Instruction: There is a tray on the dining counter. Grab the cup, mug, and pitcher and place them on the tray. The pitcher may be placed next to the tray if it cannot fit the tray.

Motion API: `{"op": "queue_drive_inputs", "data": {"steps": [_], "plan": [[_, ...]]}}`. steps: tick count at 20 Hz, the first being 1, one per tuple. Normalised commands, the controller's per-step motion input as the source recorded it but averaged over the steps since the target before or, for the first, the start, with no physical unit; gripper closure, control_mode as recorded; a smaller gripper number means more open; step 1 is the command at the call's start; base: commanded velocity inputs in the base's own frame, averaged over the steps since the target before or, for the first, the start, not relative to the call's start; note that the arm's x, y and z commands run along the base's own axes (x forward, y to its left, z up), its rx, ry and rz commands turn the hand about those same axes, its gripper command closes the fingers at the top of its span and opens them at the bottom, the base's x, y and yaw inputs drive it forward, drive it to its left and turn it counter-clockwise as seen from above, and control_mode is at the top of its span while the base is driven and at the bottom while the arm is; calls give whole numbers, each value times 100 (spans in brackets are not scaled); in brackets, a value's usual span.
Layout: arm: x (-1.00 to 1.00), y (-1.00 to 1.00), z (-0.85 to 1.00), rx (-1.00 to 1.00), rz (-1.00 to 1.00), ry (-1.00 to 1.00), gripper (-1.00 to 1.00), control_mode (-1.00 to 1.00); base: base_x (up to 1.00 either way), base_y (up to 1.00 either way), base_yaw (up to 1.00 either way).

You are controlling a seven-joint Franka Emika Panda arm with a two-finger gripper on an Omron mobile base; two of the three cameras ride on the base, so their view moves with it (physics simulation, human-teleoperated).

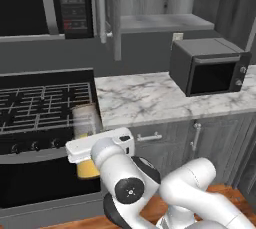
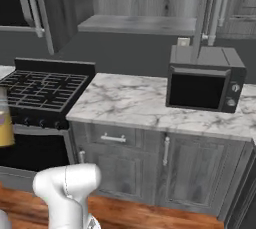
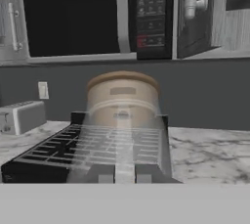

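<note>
Close against the hand camera, the pitcher is seen: clear glass with a round cork-brown lid, held upright with the stove showing through it. The fingers are judged to be closed nearly all the way on the pitcher, though the tips themselves are masked by the glass and cannot be made out. In the left base view the pitcher is carried in the air in front of the stove, partly covered by the white hand, with yellow liquid showing below it. In the right base view just a sliver of the pitcher is caught at the left edge.

As for progress, the pitcher is judged to be picked up and in transit, not yet set down. The tray, the dining counter, the cup and the mug are outside these views, so it cannot be told whether the cup and mug are already placed. At least the carrying and placing of the pitcher is left.

A marble bench with a dark microwave is faced by the base. The pitcher's middle is hidden behind the hand, and a toaster is only dimly rendered.
</note>
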Motion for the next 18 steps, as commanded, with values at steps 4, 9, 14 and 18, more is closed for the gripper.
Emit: {"op": "queue_drive_inputs", "data": {"steps": [4,9,14,18], "plan": [[0,0,0,0,0,0,100,100,-75,59,1],[0,0,0,0,0,0,100,100,-28,93,5],[0,0,0,0,0,0,100,100,0,88,59],[0,0,0,0,0,0,100,100,-2,60,84]]}}
